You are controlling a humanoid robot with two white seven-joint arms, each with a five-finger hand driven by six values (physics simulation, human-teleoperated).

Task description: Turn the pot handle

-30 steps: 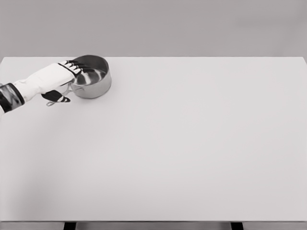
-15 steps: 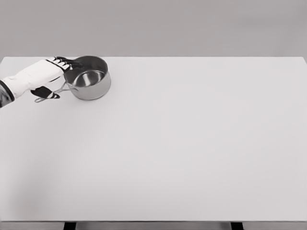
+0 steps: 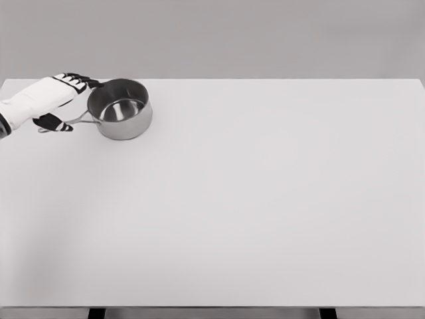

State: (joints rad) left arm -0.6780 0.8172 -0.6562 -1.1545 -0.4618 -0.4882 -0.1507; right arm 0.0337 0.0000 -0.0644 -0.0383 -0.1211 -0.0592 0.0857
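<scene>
A steel pot [image 3: 120, 109] stands on the white table [image 3: 252, 199] at the far left. Its thin handle [image 3: 73, 122] points left and ends near the table's left edge. My left hand [image 3: 52, 98] hovers over the handle, just left of the pot. Its dark fingertips [image 3: 78, 81] stretch out to the pot's back-left rim. The dark thumb [image 3: 52, 123] lies against the handle near its end. No finger curls around the handle. The right arm is out of view.
The table's left edge is close to the handle's tip, and its back edge [image 3: 265, 79] runs just behind the pot.
My left hand has drawn back to the left and slightly away. The handle swung with the thumb from pointing front-left to pointing left, and the pot shifted a little left.
</scene>
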